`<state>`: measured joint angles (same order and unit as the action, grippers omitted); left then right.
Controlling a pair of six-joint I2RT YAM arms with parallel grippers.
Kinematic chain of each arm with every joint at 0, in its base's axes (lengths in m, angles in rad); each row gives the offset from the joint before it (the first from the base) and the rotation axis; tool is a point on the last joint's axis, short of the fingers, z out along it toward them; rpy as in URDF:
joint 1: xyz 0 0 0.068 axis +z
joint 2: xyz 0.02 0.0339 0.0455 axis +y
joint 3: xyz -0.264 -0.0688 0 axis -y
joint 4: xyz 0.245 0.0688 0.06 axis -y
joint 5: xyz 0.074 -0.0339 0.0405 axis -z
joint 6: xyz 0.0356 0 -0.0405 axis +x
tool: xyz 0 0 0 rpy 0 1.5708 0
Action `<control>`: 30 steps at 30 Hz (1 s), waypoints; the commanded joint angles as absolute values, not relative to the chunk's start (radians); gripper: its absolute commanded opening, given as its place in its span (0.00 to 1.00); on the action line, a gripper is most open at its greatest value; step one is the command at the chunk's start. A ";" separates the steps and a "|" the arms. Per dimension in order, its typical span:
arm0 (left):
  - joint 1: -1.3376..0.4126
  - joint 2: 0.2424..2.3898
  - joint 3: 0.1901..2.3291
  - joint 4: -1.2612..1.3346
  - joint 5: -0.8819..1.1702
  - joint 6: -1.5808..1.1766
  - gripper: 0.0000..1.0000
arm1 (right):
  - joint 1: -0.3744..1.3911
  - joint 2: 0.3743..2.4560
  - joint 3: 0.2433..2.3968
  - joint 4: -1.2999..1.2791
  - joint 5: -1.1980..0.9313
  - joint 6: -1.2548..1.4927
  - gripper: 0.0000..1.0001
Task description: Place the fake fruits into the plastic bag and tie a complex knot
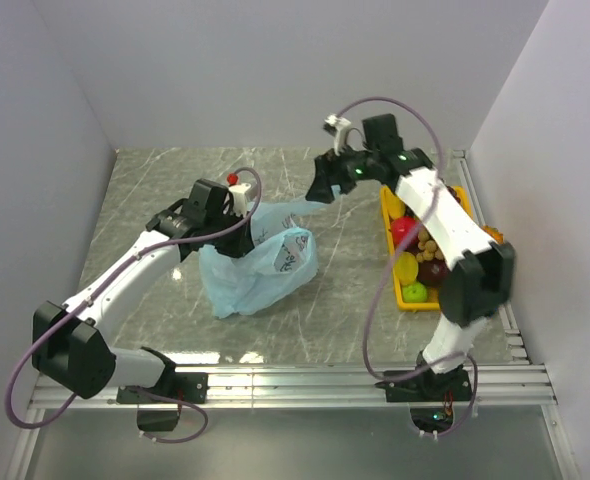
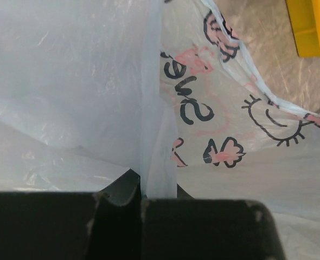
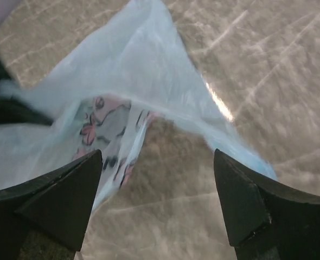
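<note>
The light-blue plastic bag (image 1: 260, 270) with pink cartoon print lies crumpled mid-table. My left gripper (image 1: 237, 222) is shut on a fold of its upper edge, and the left wrist view shows the plastic (image 2: 219, 108) pinched at the gripper (image 2: 141, 187). One bag handle (image 1: 295, 207) stretches toward my right gripper (image 1: 323, 188). In the right wrist view that gripper (image 3: 157, 179) is open, with the bag's handle (image 3: 133, 70) just ahead of the fingers and not gripped. The fake fruits (image 1: 420, 262) lie in the yellow tray. No knot shows.
The yellow tray (image 1: 387, 215) stands at the table's right edge under my right arm; its corner shows in the left wrist view (image 2: 312, 27). White walls close off the left, back and right. A metal rail runs along the near edge.
</note>
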<state>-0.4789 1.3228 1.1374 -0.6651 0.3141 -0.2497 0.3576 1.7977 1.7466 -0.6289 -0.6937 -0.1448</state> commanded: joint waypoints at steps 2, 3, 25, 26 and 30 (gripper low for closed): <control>-0.469 1.331 1.112 -0.554 0.255 -0.336 0.00 | 0.347 1.505 1.588 -0.482 -0.690 -0.167 0.86; -0.469 1.339 1.112 -0.545 0.249 -0.347 0.00 | 0.351 1.462 1.580 -0.491 -0.705 -0.169 0.85; -0.295 1.545 1.189 -0.353 0.383 -0.551 0.00 | 0.956 1.327 0.807 -0.306 -0.352 -0.751 0.00; -0.287 1.546 1.190 -0.351 0.382 -0.551 0.00 | 0.975 1.327 0.796 -0.269 -0.303 -0.749 0.00; -0.262 1.531 1.184 -0.368 0.377 -0.557 0.00 | 0.976 1.321 0.799 -0.262 -0.213 -0.747 0.00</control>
